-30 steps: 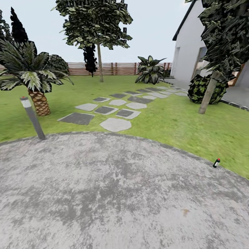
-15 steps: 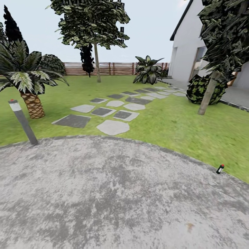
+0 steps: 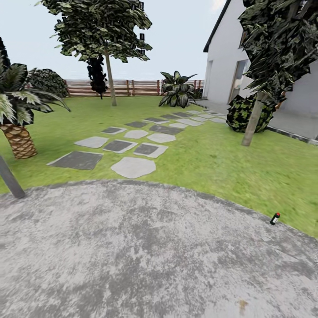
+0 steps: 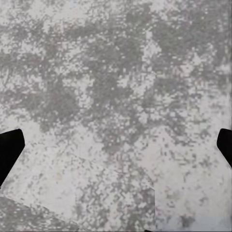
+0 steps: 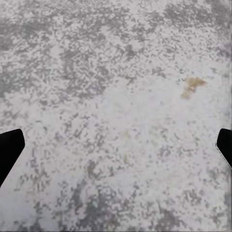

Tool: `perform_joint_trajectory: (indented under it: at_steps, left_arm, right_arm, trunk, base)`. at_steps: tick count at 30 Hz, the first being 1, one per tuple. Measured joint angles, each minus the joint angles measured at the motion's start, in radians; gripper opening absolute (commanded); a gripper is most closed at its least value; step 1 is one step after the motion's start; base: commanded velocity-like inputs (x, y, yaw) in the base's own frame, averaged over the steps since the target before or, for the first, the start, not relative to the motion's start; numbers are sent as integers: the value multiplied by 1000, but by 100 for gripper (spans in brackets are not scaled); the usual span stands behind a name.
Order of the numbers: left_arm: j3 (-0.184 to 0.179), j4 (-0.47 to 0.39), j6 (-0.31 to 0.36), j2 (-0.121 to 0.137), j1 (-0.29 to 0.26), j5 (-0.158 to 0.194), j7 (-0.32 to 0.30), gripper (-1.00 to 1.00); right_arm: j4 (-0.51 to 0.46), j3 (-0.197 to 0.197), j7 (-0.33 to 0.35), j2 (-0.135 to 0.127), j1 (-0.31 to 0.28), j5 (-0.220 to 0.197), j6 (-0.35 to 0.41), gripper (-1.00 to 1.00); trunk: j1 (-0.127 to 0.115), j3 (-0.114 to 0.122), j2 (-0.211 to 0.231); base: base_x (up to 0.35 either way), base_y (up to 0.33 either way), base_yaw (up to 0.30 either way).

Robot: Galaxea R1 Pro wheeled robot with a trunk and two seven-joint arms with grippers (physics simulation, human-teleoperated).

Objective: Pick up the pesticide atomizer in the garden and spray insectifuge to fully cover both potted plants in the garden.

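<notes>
A small dark bottle with a red tip, the pesticide atomizer, stands at the right rim of the round grey stone patio, where stone meets the lawn of the garden. The potted plants are out of view. In the left wrist view my left gripper is open over bare mottled stone, its dark fingertips far apart at the picture's edges. My right gripper is open too, above stone with a small brown stain. Neither holds anything.
A leaning grey lamp post and a palm stand at the left. Stepping stones lead across the grass toward a white house. A tree trunk and a round bush stand right; a slat fence closes the back.
The whole head view has shifted left, so the camera has turned right. The lamp post now sits at the left edge. The atomizer stays near the right edge, slightly lower.
</notes>
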Motion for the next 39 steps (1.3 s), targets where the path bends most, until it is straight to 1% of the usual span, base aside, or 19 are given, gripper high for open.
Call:
perform_joint_trajectory:
  at_steps: [22, 37, 39]
  left_arm:
    - [-2, 0, 0, -1, 0, -1, 0, 100]
    - [-2, 0, 0, -3, 0, 1, 0, 100]
    - [-2, 0, 0, -3, 0, 1, 0, 100]
  right_arm:
    - [3, 0, 3, 0, 0, -1, 1, 100]
    - [5, 1, 3, 0, 0, 0, 1, 100]
    - [5, 1, 3, 0, 0, 0, 1, 100]
  trunk:
    - [0, 0, 0]
    - [1, 0, 0]
    - [0, 0, 0]
  base:
    - [333, 0, -264]
    - [35, 0, -264]
    - [198, 0, -264]
